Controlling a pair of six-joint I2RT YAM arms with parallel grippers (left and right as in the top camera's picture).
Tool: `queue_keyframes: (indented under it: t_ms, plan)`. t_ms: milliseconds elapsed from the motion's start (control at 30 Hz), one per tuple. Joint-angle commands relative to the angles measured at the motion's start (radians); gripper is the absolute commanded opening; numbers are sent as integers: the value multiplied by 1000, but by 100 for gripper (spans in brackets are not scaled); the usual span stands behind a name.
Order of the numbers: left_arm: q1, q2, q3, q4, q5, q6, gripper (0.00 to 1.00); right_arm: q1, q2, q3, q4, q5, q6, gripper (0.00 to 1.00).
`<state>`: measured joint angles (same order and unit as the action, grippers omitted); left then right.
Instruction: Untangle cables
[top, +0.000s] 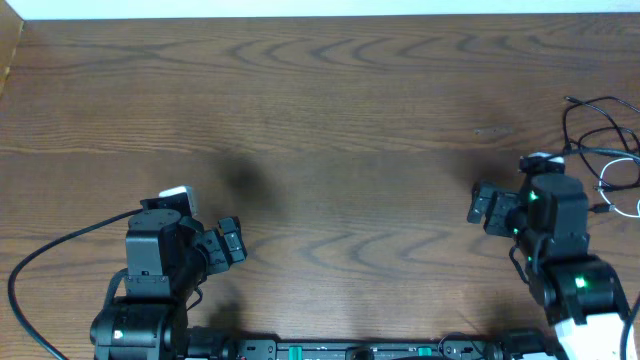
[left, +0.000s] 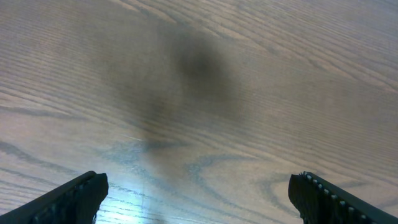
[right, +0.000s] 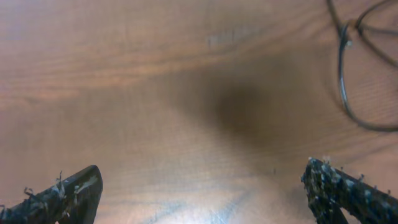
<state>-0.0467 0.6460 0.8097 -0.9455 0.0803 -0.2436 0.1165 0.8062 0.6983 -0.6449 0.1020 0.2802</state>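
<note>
My left arm (top: 150, 255) and right arm (top: 565, 215) are black and blocky, each wrist topped by a small white cap (top: 176, 192). My left tool (top: 234, 243) has ridged black fingers (left: 326, 199); my right tool (top: 479, 205) has pale-flecked ones. Green lights (top: 580, 283) glow on my right arm. A thick black wire (top: 45, 255) leaves my left arm toward nine o'clock.

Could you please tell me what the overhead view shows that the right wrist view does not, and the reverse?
Only the overhead view shows both arms, with the left gripper and right gripper open over bare wood, and a white cable beside the black cables at the right edge of the table. Only the right wrist view shows pale specks on its own fingertips, which are spread wide. Both views show part of the black cables lying on the wooden table, with nothing gripping them.
</note>
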Motion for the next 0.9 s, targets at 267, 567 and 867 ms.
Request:
queue_keyframes:
  t_ms: [267,567,867]
  plan:
    - [0,0,-9,-3,2,-13,98,0,-450,-256,211,31,-53,99]
    - [0,0,-9,-3,2,-13,98,-63,-734,-478,466,-8,-52,99]
    - [0,0,-9,-3,2,-13,98,-65,-801,-651,729,-11,-53,99]
